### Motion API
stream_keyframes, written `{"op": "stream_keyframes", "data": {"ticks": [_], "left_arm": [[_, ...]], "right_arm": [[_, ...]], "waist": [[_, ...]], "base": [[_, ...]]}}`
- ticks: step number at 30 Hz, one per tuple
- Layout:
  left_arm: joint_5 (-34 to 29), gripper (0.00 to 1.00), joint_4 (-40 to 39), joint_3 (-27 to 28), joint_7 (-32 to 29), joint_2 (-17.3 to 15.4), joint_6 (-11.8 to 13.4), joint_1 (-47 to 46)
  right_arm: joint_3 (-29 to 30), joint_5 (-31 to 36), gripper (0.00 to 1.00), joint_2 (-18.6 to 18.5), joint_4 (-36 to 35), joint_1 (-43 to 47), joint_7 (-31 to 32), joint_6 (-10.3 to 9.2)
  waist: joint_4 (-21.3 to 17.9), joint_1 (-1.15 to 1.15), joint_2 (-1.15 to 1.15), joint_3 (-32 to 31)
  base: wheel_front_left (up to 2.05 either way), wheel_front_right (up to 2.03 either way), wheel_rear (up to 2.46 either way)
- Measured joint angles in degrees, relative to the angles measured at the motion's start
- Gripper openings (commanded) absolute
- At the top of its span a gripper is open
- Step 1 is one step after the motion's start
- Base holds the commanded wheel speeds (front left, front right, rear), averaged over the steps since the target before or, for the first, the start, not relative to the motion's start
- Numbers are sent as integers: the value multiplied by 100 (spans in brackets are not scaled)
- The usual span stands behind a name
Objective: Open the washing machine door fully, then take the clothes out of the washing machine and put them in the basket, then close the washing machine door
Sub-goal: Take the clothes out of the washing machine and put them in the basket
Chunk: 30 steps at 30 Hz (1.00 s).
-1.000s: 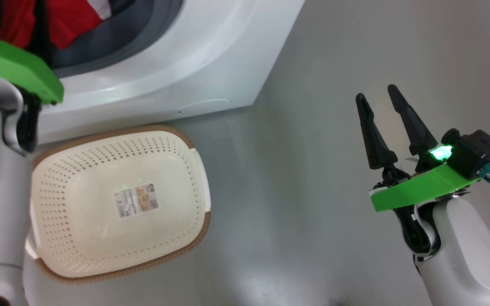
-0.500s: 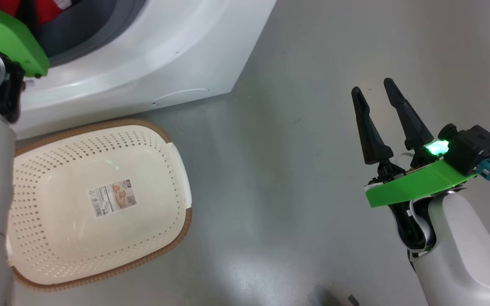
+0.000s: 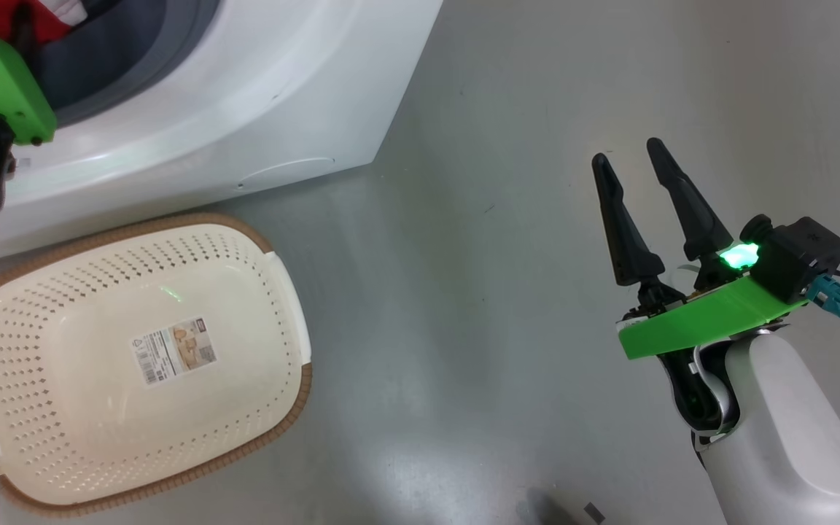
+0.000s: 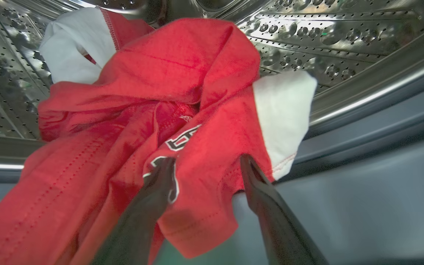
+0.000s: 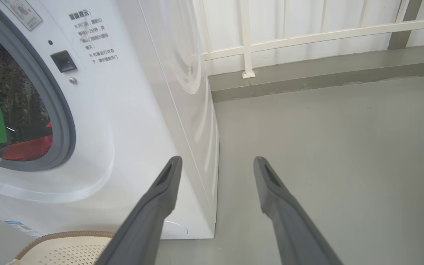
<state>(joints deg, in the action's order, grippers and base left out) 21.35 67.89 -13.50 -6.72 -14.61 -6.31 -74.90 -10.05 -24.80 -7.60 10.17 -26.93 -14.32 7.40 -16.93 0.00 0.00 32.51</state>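
The red clothes [image 4: 168,73] lie heaped in the drum [image 4: 344,33] of the washing machine [image 3: 245,109], directly ahead of the left hand [image 4: 206,165], whose spread fingers [image 4: 271,206] straddle the cloth unclamped, far nearer than the right hand [image 3: 628,152], spread and empty well outside the machine.

Open grey floor [image 3: 507,292] right of the big white washing machine [image 3: 245,95]; cream perforated plastic basket [image 3: 259,321] blocks its front, crumpled red clothes [image 4: 182,73] plug the drum mouth.
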Motion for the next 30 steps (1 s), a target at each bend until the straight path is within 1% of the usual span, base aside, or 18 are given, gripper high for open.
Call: {"op": "stream_keyframes", "data": {"ticks": [1, 2, 4, 10, 24, 30], "left_arm": [[0, 47, 31, -11, 2, 1, -1, -7], [1, 33, 67, -24, 8, 1, -1, -24], [5, 0, 123, -44, 33, 0, -8, -48], [60, 0, 244, -127, 145, 2, -53, -51], [213, 0, 242, -348, 756, 126, -100, -44], [392, 0, -58, -580, 1105, 271, -101, 111]], "right_arm": [[1, 0, 100, 0, 3, 0, 0, 0], [1, 0, 100, 0, 10, 1, 0, 0], [0, 0, 100, 1, 23, 1, 0, 0], [0, 0, 100, 1, 32, 1, 0, 0], [37, -5, 100, 0, 68, 1, 0, 0], [131, -5, 100, -38, 85, 18, 0, 0]], "waist": [[-3, 0, 0, -8], [-5, 0, 0, -18], [-8, 0, 0, -43], [14, 0, 0, -92], [130, 0, 0, -254], [236, 0, 0, -427]], "base": [[0, 0, 0], [0, 0, 0], [0, 0, 0], [0, 0, 0], [0, 0, 0], [0, 0, 0]]}}
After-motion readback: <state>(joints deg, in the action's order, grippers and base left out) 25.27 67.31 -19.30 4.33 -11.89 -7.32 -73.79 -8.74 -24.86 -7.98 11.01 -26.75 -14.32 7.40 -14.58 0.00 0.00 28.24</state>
